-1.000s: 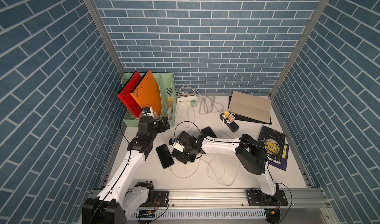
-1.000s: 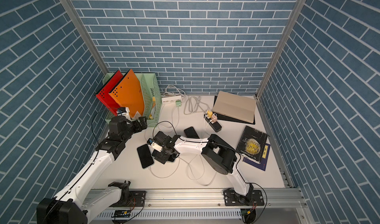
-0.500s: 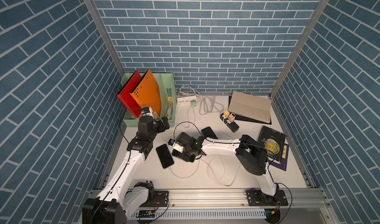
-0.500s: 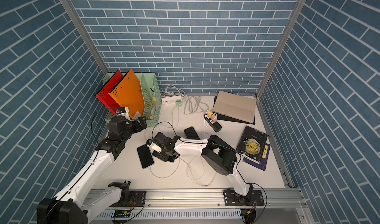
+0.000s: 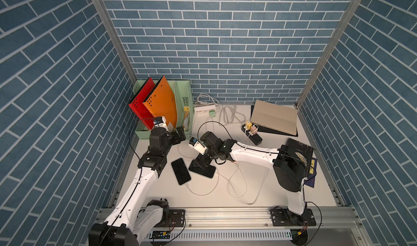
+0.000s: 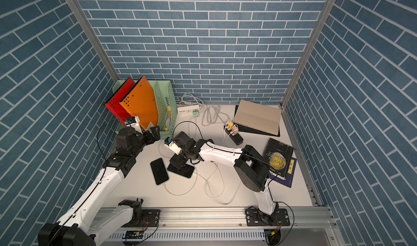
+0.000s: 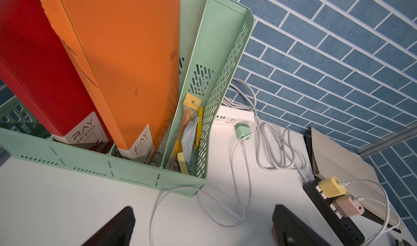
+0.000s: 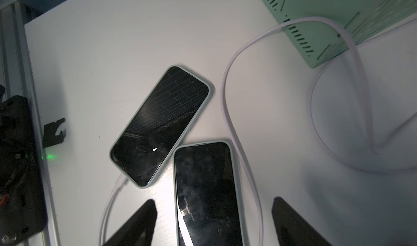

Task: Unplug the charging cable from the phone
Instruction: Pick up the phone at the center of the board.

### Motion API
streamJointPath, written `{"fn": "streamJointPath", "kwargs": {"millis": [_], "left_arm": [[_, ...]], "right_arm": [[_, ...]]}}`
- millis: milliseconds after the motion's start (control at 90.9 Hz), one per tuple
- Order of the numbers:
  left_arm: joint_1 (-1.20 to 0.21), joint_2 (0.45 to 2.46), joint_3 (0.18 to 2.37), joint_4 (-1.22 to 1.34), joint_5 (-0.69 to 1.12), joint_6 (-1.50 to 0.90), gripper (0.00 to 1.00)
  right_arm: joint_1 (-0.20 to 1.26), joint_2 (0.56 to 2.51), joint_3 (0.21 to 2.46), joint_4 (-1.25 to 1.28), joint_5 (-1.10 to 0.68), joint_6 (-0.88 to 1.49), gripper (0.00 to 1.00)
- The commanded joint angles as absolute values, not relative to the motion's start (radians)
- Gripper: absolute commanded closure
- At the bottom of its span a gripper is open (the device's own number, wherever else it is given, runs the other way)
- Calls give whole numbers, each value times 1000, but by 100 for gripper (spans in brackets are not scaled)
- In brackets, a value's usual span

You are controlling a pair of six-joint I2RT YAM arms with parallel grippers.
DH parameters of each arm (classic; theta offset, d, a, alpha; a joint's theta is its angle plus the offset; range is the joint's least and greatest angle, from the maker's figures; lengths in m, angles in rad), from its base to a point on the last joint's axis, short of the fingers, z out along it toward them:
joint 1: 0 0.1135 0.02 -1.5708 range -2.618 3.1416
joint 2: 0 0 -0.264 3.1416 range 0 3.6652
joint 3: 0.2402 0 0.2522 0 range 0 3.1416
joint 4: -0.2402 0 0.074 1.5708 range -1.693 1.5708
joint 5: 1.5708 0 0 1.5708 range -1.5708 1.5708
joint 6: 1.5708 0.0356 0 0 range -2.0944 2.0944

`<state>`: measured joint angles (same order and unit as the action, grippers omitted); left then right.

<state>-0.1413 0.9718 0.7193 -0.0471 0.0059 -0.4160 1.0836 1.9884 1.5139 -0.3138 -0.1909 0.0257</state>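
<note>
Down at the near side, the white charging cable (image 5: 200, 194) loops across the table (image 5: 167, 195) and runs into the near end of the phone (image 5: 181, 171). So it's plugged in, and the phone lies flat, screen up, just beside a second phone (image 8: 207, 184). The right gripper (image 8: 214, 200) hangs over that second phone, fingers (image 8: 137, 222) spread wide with a gap on either side, gripping nothing. Further out, the left gripper (image 7: 203, 211) hovers above bare table in front of the green file rack (image 7: 90, 163), fully spread and empty too. In the rack stand a red folder (image 5: 141, 102) and an orange folder (image 5: 161, 100), both leaning. Toward the back wall there's a white power strip (image 5: 204, 109), a black power strip (image 5: 253, 137) and a tan notebook (image 5: 274, 117).
</note>
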Motion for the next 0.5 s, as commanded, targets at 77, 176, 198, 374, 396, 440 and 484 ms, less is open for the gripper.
{"fn": "streamJointPath", "kwargs": {"millis": [77,176,198,374,396,440,484], "left_arm": [[-132,977,704,-42,15,-425,0],[-132,979,704,-43,13,-426,0],[-133,981,704,-43,14,-426,0],[-133,984,701,-44,14,-427,0],[-132,984,701,-44,14,-427,0],[-132,984,700,-44,13,-427,0],[-132,984,698,-46,14,-427,0]], "right_arm": [[1095,2067,1581,-447,-226,23,10],[1097,2097,1602,-486,-258,21,9],[1096,2103,1605,-492,-263,21,9],[1097,2139,1630,-525,-266,25,6],[1099,2141,1630,-527,-266,24,6],[1100,2146,1631,-530,-261,23,6],[1102,2151,1631,-532,-259,22,5]]}}
